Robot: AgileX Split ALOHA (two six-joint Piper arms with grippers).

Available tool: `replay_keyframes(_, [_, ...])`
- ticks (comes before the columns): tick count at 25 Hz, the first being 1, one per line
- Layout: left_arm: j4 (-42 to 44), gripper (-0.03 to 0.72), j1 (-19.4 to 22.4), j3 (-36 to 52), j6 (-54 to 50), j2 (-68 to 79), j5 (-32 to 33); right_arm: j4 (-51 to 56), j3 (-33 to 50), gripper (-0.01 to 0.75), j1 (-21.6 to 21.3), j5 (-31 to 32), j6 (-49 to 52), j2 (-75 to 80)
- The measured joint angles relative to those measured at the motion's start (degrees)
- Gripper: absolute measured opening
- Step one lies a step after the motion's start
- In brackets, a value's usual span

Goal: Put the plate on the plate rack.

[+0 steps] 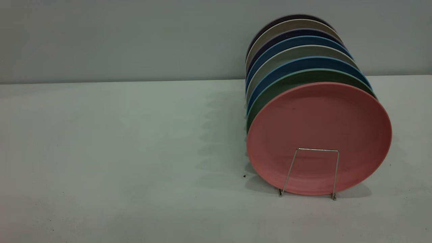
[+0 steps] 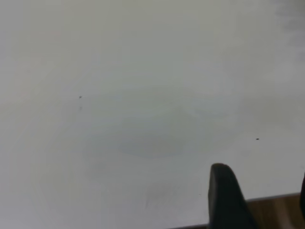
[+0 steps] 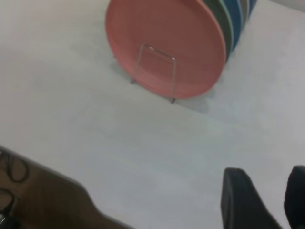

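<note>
The plate (image 1: 319,138) stands on edge at the front of the plate rack (image 1: 312,172), leaning back against a green plate (image 1: 270,101) behind it, with 1 wire loop of the rack rising in front of its lower face; that loop looks like what keeps its bottom edge from sliding forward, and the row of blue plates (image 1: 287,65) and grey ones behind gives it something to rest on. Judged from how it sits, the task looks finished, since nothing touches the plate and it holds itself upright. Neither arm shows in the exterior view. The right gripper (image 3: 264,200) hangs well away from the rack above bare table, its 2 dark fingers apart with a clear gap and nothing between them. The left gripper (image 2: 259,200) hovers near the table's edge, far from the plates; 1 finger (image 2: 226,198) shows fully and the other only as a sliver at the border, the wide gap between them suggesting it stands open and empty. The table (image 1: 118,152) is a pale, matte, slightly grey-green surface with a few dark specks, and soft shadows of the plates fall to their side. A plain grey wall (image 1: 118,37) runs behind it, and a strip of brown wood shows past the table's edge in both wrist views.
</note>
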Motion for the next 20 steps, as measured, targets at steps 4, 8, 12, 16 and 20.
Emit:
replay_keyframes(4, [0.0, 0.412, 2.6, 0.0, 0.0, 0.0, 0.0, 0.1, 0.0, 0.242, -4.7, 0.0, 0.0, 0.0])
replay_keyframes(8, [0.0, 0.412, 3.1, 0.0, 0.0, 0.0, 0.0, 0.1, 0.0, 0.242, -6.8, 0.0, 0.0, 0.0])
replay_keyframes(12, [0.0, 0.411, 3.1, 0.0, 0.0, 0.0, 0.0, 0.1, 0.0, 0.242, -6.8, 0.0, 0.0, 0.0])
replay_keyframes(16, [0.0, 0.411, 3.1, 0.0, -0.1, 0.0, 0.0, 0.1, 0.0, 0.242, -6.8, 0.0, 0.0, 0.0])
replay_keyframes(20, [0.0, 0.410, 3.1, 0.0, -0.1, 0.0, 0.0, 0.1, 0.0, 0.242, -6.8, 0.0, 0.0, 0.0])
